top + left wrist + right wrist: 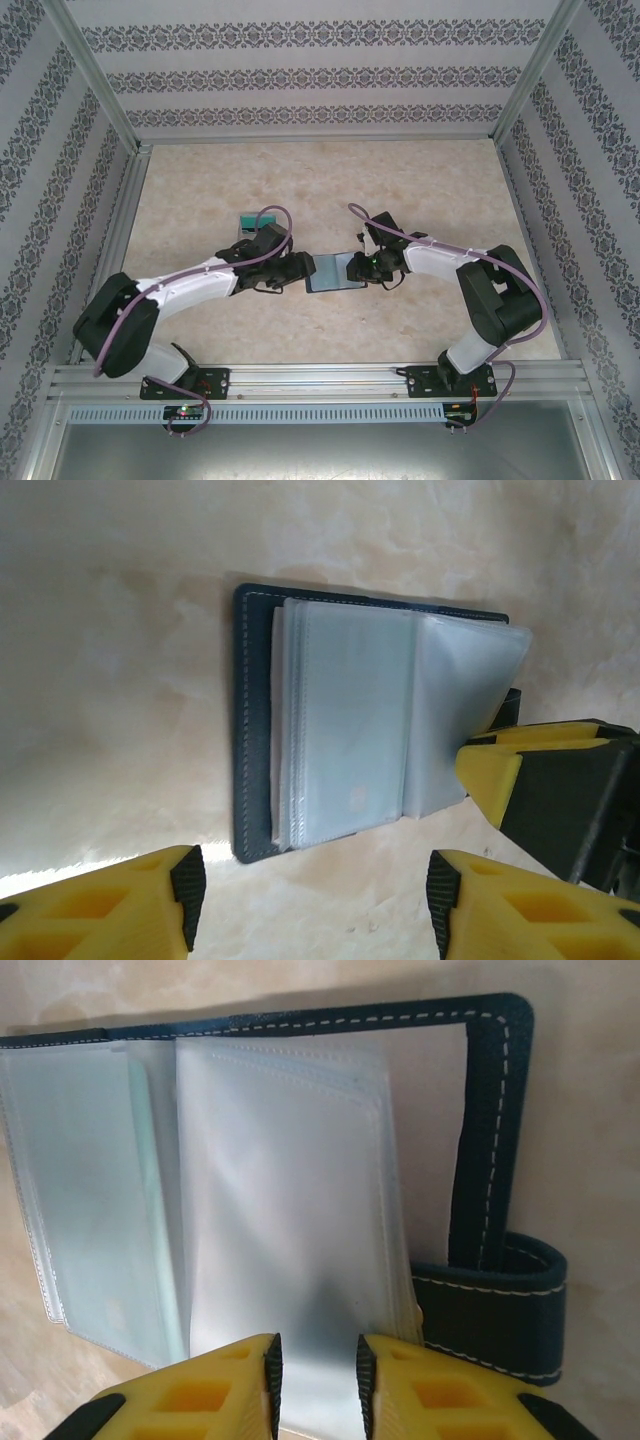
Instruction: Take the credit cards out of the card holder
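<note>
The card holder [335, 272] lies open on the table [400, 180]. Right gripper [315, 1370]: jaws narrow, parted over the clear sleeves [290, 1210] at the card holder's right side. Left gripper [314, 885]: jaws wide and empty, just beside the card holder's left edge. A teal item, probably a credit card [247, 222], lies left of the card holder, well apart from it.

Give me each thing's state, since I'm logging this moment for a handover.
card holder: open, lying flat on the table.
credit card: probably out, left of the card holder.
clear sleeve: lifted off the stack, turned over to the right.
left fingers: open, holding nothing.
right fingers: parted over the clear sleeve.
</note>
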### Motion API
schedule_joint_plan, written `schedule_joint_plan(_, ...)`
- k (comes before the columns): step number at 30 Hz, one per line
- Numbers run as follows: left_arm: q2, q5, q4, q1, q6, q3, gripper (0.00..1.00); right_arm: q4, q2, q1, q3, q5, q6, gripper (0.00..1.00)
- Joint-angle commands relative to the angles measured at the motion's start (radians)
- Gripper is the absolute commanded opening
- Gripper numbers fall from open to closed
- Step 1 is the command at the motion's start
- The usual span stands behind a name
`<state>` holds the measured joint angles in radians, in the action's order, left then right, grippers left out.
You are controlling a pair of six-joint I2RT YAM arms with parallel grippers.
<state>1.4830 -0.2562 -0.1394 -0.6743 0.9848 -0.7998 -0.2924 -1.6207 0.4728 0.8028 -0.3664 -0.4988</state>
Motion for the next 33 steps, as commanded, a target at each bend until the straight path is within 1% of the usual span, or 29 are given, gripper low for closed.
schedule_joint_plan(1,0.066,-0.063,0.098,-0.010,0.022,-0.053,0.60,-0.053,-0.008,-0.007,-0.019,0.046,-0.013,0.31)
schedule_joint_plan(5,0.126,-0.094,0.133,-0.013,0.026,-0.068,0.57,-0.053,-0.007,-0.007,-0.019,0.046,-0.011,0.31)
schedule_joint_plan(17,0.210,-0.122,0.160,-0.013,0.011,-0.104,0.55,-0.047,-0.005,-0.007,-0.026,0.044,-0.013,0.32)
schedule_joint_plan(24,0.244,-0.112,0.125,-0.013,0.002,-0.119,0.54,-0.044,-0.007,-0.007,-0.025,0.044,-0.014,0.32)
schedule_joint_plan(30,0.255,-0.071,0.037,-0.013,-0.019,-0.144,0.53,-0.044,-0.009,-0.007,-0.022,0.043,-0.014,0.32)
schedule_joint_plan(33,0.259,-0.069,0.029,-0.012,-0.021,-0.145,0.53,-0.044,-0.011,-0.008,-0.022,0.041,-0.015,0.32)
